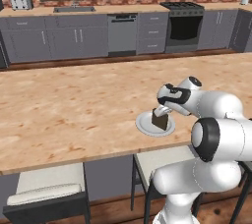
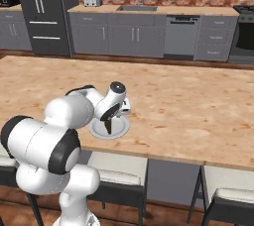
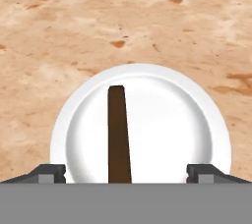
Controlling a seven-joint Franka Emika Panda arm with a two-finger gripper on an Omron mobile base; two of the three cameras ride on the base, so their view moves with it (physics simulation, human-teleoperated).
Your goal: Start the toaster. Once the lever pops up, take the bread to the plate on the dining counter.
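Observation:
The dark brown bread point(image 3: 118, 134) stands on its edge in the white plate point(image 3: 162, 120), which rests on the dining counter point(image 1: 74, 100) near its front edge. My gripper point(image 3: 125, 173) hangs just above the slice, open. Its fingertips point(image 3: 49, 172) stand wide apart on either side of the bread and touch nothing. From the base cameras the bread point(image 1: 160, 120) point(image 2: 108, 127) shows upright on the plate point(image 1: 145, 126) point(image 2: 121, 128) under the gripper point(image 1: 161, 111) point(image 2: 110, 118). The silver toaster point(image 1: 21, 2) point(image 2: 90, 0) sits far off on the back counter.
Pale-cushioned stools point(image 1: 47, 183) point(image 2: 116, 170) stand under the counter's near edge beside my base. Along the back wall run grey cabinets, a sink point(image 1: 74, 9), a dishwasher point(image 1: 122, 34), a stove point(image 1: 184, 24) and a dark fridge point(image 2: 42, 12).

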